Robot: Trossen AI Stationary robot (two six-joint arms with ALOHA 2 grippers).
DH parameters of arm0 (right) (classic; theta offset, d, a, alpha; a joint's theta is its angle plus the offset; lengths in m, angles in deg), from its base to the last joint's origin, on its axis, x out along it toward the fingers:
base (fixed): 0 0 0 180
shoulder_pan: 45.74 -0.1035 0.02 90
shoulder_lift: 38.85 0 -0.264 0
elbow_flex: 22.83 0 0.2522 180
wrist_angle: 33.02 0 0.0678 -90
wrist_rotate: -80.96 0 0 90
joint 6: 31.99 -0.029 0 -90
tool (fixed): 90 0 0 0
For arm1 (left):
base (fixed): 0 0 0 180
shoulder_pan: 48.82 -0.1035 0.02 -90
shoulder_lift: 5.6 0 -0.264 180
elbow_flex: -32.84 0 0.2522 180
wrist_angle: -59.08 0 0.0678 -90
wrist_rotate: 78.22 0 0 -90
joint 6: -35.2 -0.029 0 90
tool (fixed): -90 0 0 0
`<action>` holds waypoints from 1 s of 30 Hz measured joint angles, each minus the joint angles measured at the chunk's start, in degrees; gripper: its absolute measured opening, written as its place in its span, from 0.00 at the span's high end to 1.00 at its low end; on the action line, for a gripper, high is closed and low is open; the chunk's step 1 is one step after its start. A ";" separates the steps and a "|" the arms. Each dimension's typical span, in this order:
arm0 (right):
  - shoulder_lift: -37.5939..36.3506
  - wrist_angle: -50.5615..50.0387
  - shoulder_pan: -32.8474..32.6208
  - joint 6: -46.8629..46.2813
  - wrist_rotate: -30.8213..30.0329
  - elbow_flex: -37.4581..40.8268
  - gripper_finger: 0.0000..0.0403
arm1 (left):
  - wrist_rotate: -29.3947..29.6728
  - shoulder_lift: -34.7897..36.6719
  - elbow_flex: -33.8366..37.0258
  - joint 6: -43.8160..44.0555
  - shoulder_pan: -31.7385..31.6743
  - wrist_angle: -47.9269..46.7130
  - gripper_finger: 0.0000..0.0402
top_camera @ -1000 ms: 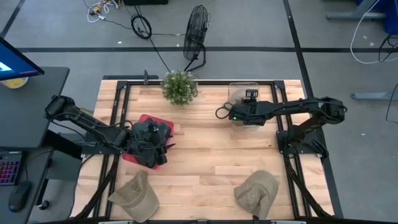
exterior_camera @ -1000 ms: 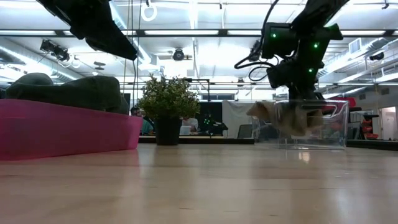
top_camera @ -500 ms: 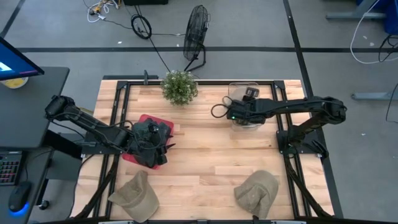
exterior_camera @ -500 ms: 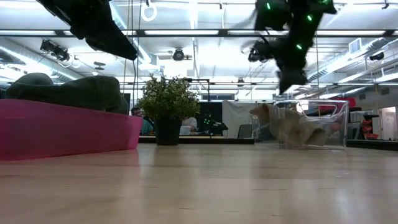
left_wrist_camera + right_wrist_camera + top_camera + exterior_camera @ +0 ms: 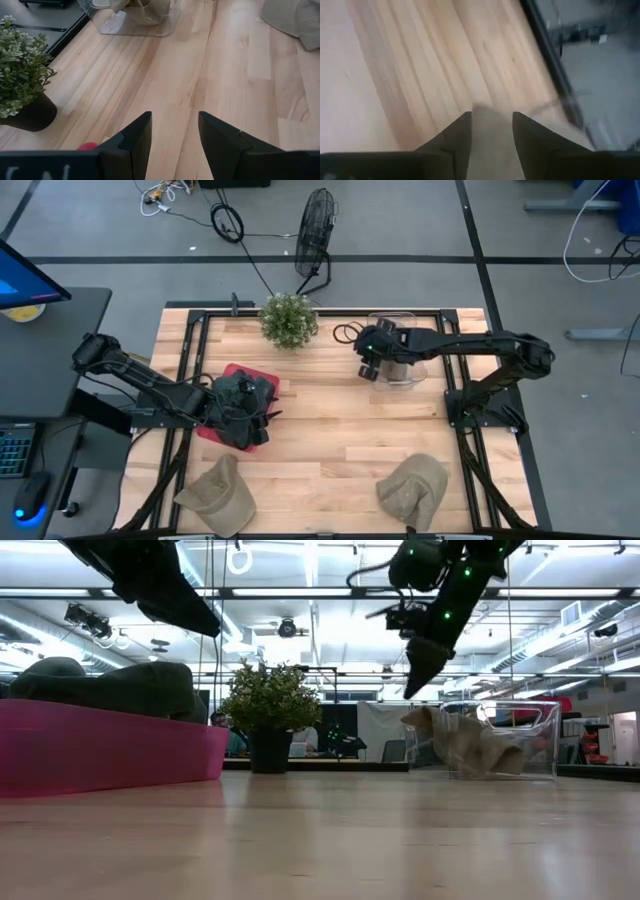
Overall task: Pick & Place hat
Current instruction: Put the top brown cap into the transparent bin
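A khaki hat [image 5: 470, 745] lies in the clear container [image 5: 402, 352] at the far right of the table, one part of it over the container's left wall. My right gripper [image 5: 413, 675] hangs open above the container's left edge, empty; the high view shows it too [image 5: 370, 366]. Two more khaki hats [image 5: 218, 490] [image 5: 412, 488] lie on the table by its near edge. My left gripper [image 5: 174, 135] waits open over the red bin [image 5: 228, 385] at the left.
A potted plant [image 5: 289, 318] stands at the far edge, left of the container. A dark green thing [image 5: 105, 688] lies in the red bin [image 5: 110, 755]. Bare wood lies between the bin, the container and the two near hats.
My right gripper has opened and let go of the khaki hat, which has settled into the clear container. The gripper has then risen out of the container and swung toward the table's left.
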 joint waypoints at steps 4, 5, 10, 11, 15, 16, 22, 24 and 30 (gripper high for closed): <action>0.66 -3.95 0.83 -2.08 0.04 0.00 0.64 | -0.01 0.00 0.00 -0.02 0.00 -0.10 0.59; 0.66 -4.88 0.81 -2.27 0.07 0.00 0.64 | 0.00 0.00 0.00 -0.03 0.00 -0.02 0.59; 0.66 -5.64 0.78 -2.52 0.65 0.00 0.64 | -0.02 0.00 0.00 -0.09 0.00 -0.01 0.59; 0.66 -5.68 0.87 -2.60 0.65 0.00 0.64 | -0.02 0.00 0.00 -0.07 0.00 -0.08 0.59; 0.66 -8.00 1.11 -4.76 0.57 0.00 0.69 | -0.02 0.00 0.00 -0.07 0.00 -0.07 0.59; 0.66 -9.03 1.11 -5.23 0.56 0.00 0.72 | -0.02 0.00 0.00 -0.07 0.00 -0.04 0.59; 0.66 -15.97 1.09 -8.29 0.58 0.00 0.90 | -0.02 0.00 0.00 -0.13 0.00 -0.07 0.59; 0.66 -17.69 1.11 -9.63 0.56 0.00 0.96 | -0.02 0.00 0.00 -0.15 0.00 -0.07 0.59; 0.66 -18.86 1.11 -13.11 0.49 0.02 0.98 | -0.02 0.00 0.00 -0.13 0.02 -0.07 0.59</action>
